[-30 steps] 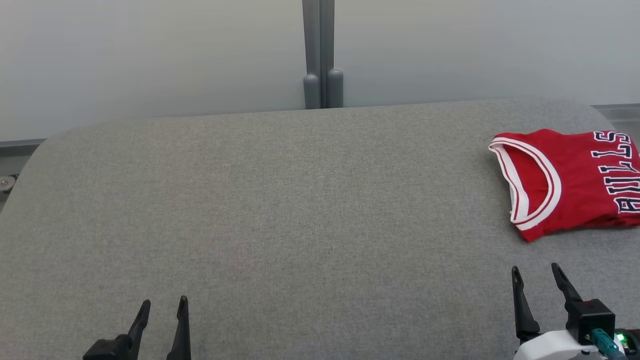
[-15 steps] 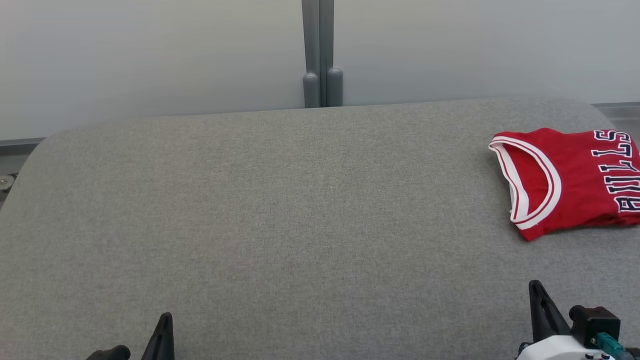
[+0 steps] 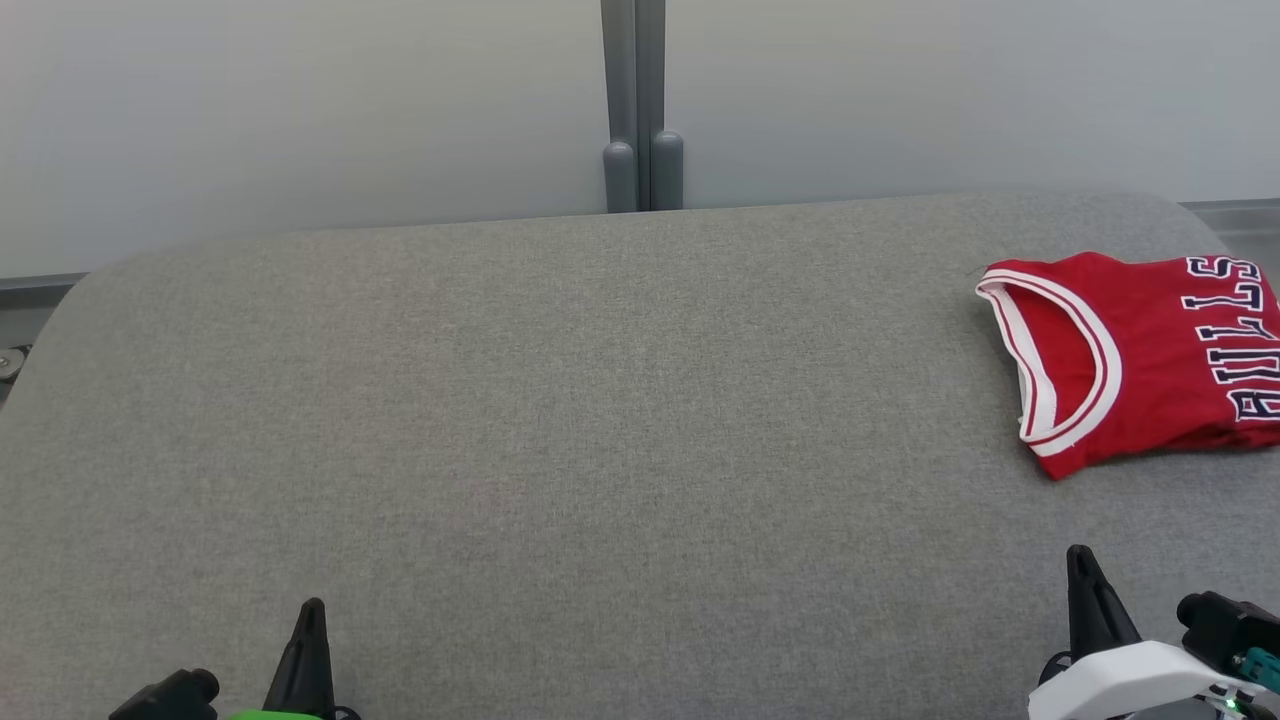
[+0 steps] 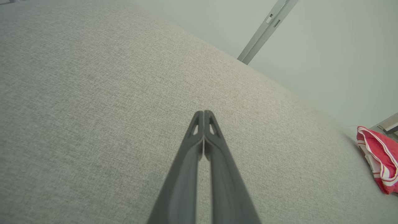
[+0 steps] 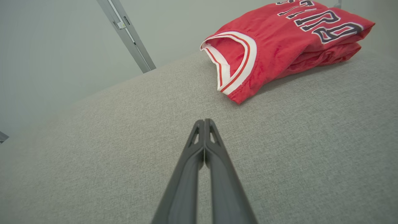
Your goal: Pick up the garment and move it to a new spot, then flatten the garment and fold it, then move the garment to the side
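Red folded garment (image 3: pixel 1150 360) sits at the desk (image 3: pixel 600 400) right edge. Left claw (image 3: pixel 312 606) and right claw (image 3: pixel 1078 553) both pressed together over grey desk, right one near garment. Grey post (image 3: pixel 636 100) behind.

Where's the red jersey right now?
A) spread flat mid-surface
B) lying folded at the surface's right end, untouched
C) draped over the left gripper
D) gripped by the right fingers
B: the red jersey lies folded at the right end of the grey surface, clear of the right gripper, whose fingers are shut on nothing.
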Robot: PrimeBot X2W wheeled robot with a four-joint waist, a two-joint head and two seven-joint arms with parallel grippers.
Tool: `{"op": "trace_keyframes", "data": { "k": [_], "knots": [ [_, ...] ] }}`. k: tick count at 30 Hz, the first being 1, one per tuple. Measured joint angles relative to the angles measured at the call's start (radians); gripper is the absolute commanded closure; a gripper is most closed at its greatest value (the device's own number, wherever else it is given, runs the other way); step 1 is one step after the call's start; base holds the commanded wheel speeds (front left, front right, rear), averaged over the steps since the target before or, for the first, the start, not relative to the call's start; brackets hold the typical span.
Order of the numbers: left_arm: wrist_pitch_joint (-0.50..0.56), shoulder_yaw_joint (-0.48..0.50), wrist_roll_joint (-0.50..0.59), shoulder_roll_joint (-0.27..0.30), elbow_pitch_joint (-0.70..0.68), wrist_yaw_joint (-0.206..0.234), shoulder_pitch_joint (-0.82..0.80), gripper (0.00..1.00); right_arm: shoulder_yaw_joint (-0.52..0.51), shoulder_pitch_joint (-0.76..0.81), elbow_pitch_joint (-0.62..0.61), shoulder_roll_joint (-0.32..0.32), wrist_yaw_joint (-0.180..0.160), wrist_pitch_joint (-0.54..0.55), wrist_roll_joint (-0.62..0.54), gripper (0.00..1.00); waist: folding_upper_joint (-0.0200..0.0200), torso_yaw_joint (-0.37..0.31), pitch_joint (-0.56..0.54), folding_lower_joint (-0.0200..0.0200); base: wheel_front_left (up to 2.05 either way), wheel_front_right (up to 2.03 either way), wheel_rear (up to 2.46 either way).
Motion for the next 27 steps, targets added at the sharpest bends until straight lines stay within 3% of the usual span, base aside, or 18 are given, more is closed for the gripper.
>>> {"op": "trace_keyframes", "data": {
  "k": [27],
  "knots": [
    [0.095, 0.037, -0.344, -0.011, -0.03, 0.0, -0.062, 1.0, -0.003, -0.061, -0.003, -0.003, 0.0, 0.1, 0.438, 1.0, 0.0, -0.005, 0.009, 0.0, 0.0, 0.0, 0.0]
  ]
}}
